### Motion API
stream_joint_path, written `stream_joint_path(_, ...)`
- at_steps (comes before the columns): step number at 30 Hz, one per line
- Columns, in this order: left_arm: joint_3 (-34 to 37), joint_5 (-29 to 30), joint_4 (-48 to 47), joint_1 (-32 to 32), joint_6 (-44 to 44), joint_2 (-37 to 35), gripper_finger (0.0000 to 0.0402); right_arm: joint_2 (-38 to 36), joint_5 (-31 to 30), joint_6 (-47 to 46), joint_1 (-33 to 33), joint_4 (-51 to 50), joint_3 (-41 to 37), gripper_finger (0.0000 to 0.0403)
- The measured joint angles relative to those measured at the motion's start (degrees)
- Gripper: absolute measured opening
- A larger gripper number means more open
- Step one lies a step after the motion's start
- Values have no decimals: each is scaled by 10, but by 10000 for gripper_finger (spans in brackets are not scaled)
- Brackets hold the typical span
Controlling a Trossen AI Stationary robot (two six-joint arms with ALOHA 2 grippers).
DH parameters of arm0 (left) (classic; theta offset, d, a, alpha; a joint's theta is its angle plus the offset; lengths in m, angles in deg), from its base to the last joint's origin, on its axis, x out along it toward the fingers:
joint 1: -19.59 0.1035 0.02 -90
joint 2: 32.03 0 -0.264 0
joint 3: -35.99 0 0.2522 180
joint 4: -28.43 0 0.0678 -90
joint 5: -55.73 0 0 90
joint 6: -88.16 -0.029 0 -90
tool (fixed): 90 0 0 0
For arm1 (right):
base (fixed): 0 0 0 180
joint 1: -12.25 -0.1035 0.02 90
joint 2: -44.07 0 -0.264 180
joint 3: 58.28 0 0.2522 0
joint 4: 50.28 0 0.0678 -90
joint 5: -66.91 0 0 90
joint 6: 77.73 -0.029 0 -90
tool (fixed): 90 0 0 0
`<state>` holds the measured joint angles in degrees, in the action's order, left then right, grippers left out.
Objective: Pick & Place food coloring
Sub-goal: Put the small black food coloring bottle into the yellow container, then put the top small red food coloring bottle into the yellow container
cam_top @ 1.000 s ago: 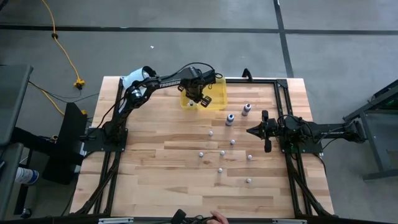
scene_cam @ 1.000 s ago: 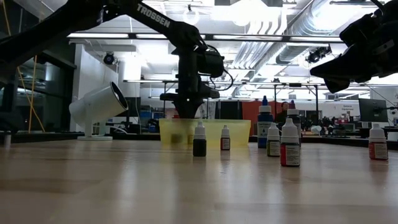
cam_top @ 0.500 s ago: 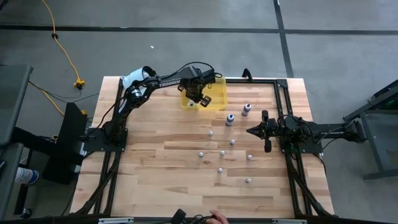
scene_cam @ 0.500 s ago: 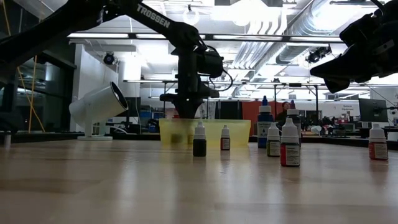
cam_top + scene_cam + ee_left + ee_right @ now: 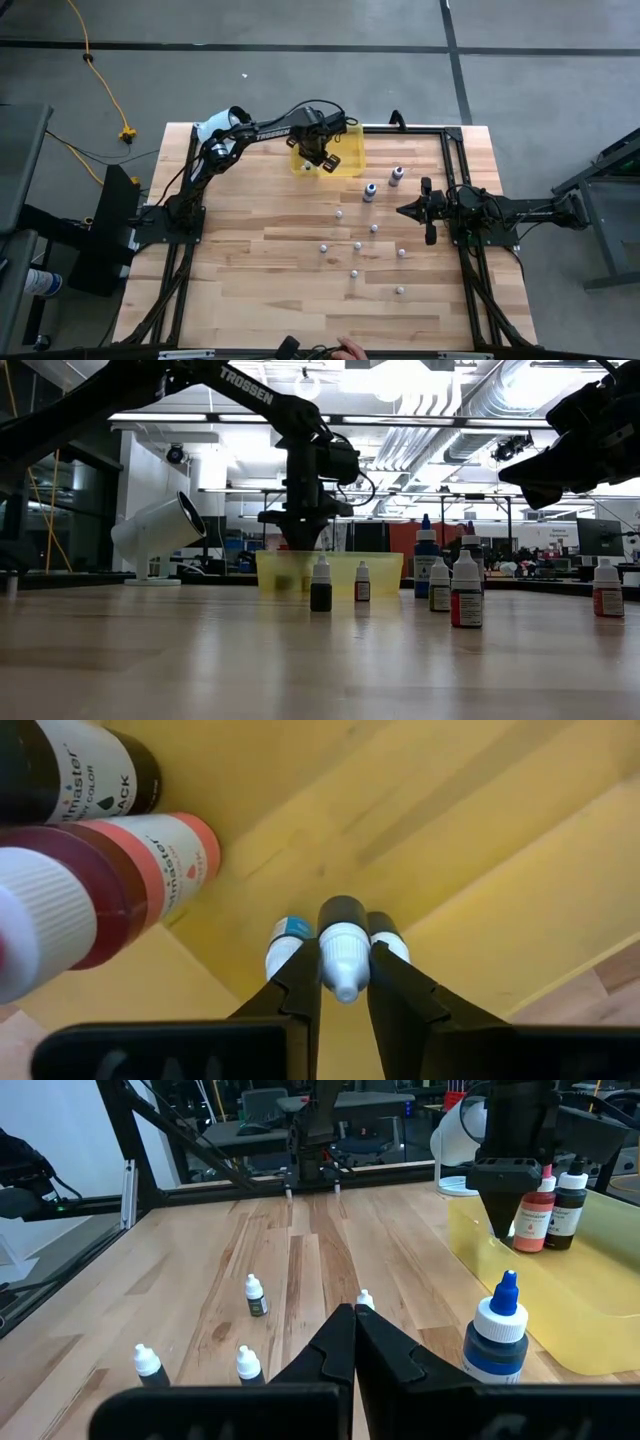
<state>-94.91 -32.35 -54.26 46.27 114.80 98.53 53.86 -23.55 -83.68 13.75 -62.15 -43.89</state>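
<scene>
My left gripper (image 5: 345, 960) points down into the translucent yellow tray (image 5: 352, 165) at the table's far side, shut on a small food coloring bottle (image 5: 343, 915) with a dark body and a white cap. Two similar small bottles (image 5: 287, 935) flank it, half hidden by my fingers. A red bottle (image 5: 140, 870) and a black one (image 5: 95, 765) stand on the tray's floor nearby. Several small bottles (image 5: 357, 245) stand upright on the wood. My right gripper (image 5: 403, 211) hovers shut at the table's right side, touching nothing. My left gripper pinches the bottle's white cap (image 5: 345, 970) between its two fingers, which come from above and point down. The bottle is upright with its cap up. Whether its base rests on the tray's floor I cannot tell.
Two taller blue bottles (image 5: 369, 190) stand just right of the tray. A big white cylinder (image 5: 155, 530) sits at the far left corner. Bare wood lies on the table's left and near parts. A person's hand (image 5: 350, 348) shows at the near edge.
</scene>
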Motion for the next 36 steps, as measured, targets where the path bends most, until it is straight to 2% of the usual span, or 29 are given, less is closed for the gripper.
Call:
stream_joint_path(9, 0, 0, 0, 0, 0, 0, 100, 0, 0, 0, 0, 0, 0, 0)
stream_joint_path(23, -1, -4, 1, 0, 0, -1, 104, 0, 0, 0, 0, 0, 0, 0)
stream_joint_path(31, -77, -19, -6, -1, -20, -1, 104, 0, 0, 0, 0, 0, 0, 0)
stream_joint_path(36, -135, -44, -26, -8, -61, -1, 104, 0, 0, 0, 0, 0, 0, 0)
